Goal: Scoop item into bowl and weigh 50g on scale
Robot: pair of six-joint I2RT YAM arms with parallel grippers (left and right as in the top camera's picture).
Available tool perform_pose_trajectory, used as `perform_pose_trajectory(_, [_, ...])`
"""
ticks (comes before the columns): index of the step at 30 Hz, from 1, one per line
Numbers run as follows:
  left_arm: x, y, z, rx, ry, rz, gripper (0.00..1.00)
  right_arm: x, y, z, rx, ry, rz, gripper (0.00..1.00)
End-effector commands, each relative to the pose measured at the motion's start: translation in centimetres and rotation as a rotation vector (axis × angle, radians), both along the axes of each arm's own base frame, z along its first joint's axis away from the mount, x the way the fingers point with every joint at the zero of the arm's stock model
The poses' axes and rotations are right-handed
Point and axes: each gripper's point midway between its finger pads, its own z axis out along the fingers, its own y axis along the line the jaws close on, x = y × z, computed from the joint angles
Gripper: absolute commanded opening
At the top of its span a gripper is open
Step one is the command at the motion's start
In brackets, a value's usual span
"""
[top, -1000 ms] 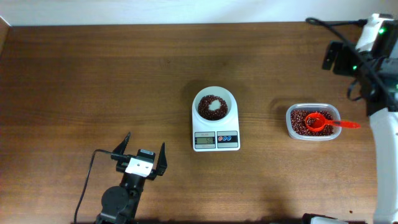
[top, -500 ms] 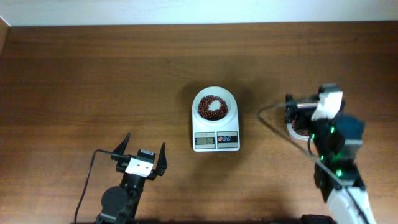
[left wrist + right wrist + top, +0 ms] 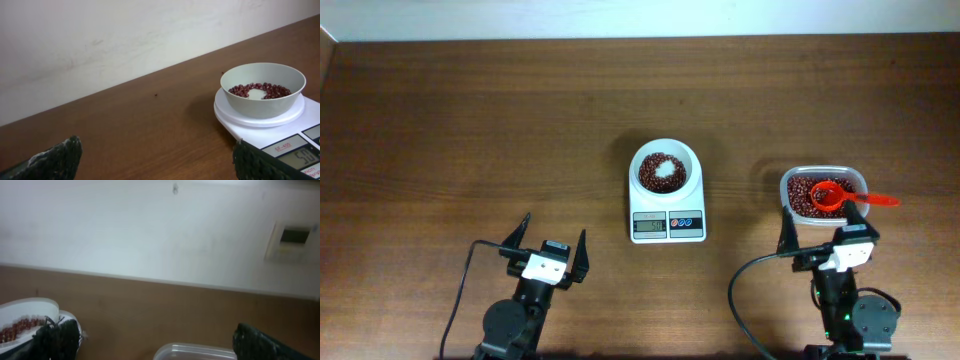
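The white bowl [image 3: 665,170] stands on the white scale [image 3: 667,222] at mid table and holds a ring of reddish-brown beans [image 3: 650,176]. The bowl [image 3: 263,89] and the scale [image 3: 295,125] also show in the left wrist view, and the bowl's edge [image 3: 25,305] in the right wrist view. More beans [image 3: 802,195] fill a clear tub [image 3: 822,173] at the right, with a red scoop [image 3: 848,197] lying in it. My left gripper [image 3: 548,247] is open and empty, near the front left. My right gripper [image 3: 830,238] is open and empty, just in front of the tub.
The tub's rim [image 3: 195,351] shows low in the right wrist view. A pale wall [image 3: 125,35] runs behind the table's far edge. Cables trail from both arms at the front edge.
The right arm has swung from the far right corner down to the front of the table, settling in front of the tub. The left arm, bowl and scale have not moved.
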Motion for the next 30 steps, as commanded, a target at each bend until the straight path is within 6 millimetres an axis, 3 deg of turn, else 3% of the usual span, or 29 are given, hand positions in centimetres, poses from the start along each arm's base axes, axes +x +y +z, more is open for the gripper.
perform_pose_trajectory(1, [0.0, 0.2, -0.1, 0.015, -0.002, 0.005, 0.99, -0.5, 0.0, -1.6, 0.006, 0.042, -0.003, 0.99])
perform_pose_trajectory(3, [0.0, 0.2, -0.1, 0.015, -0.002, 0.005, 0.99, -0.7, 0.0, -3.6, 0.012, 0.121, -0.003, 0.99])
perform_pose_trajectory(30, [0.0, 0.2, -0.1, 0.015, -0.002, 0.005, 0.99, -0.7, -0.2, -3.5, 0.01, 0.117, -0.017, 0.99])
